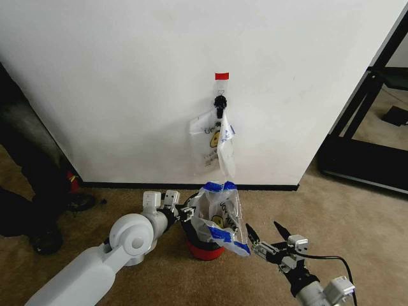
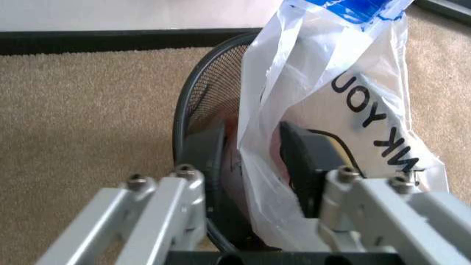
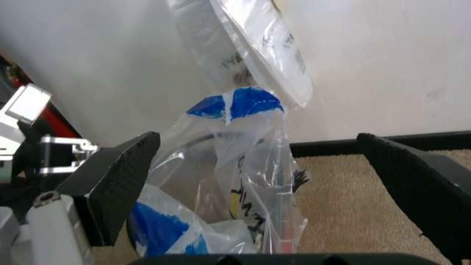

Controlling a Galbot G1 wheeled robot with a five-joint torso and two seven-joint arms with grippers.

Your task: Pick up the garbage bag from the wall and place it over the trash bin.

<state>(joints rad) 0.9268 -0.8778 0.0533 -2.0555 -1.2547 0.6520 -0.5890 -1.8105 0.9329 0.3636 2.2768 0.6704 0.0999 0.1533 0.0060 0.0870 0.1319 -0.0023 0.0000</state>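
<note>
**Head view: bag draped on the bin, mouth not yet spread over the rim**

Head view shows the garbage bag [image 1: 218,220] already off the wall [image 1: 127,76] and sitting in and over the trash bin [image 1: 205,245], which stands on the carpet [image 1: 357,217] just in front of the black baseboard [image 1: 268,187]. More bags [image 1: 213,143] like it hang from the hook [image 1: 220,102] under the red tape [image 1: 221,76].

The left gripper [image 2: 254,149] is at the bin's left side, jaws parted, straddling the wire rim and a fold of the bag without pinching it. The right gripper [image 1: 268,234] hovers just right of the bin, jaws spread wide and empty.

This looks like the fitting stage: the bag is lumped, one blue-edged corner standing high, another spilling toward the right gripper. The next move probably calls for catching the bag's edge and drawing it out and down over the rim.

Open carpet lies to the right and front. The wall sits close behind, the hanging bags dangle just above the bin, and a black frame [image 1: 363,121] stands well off to the right.
</note>
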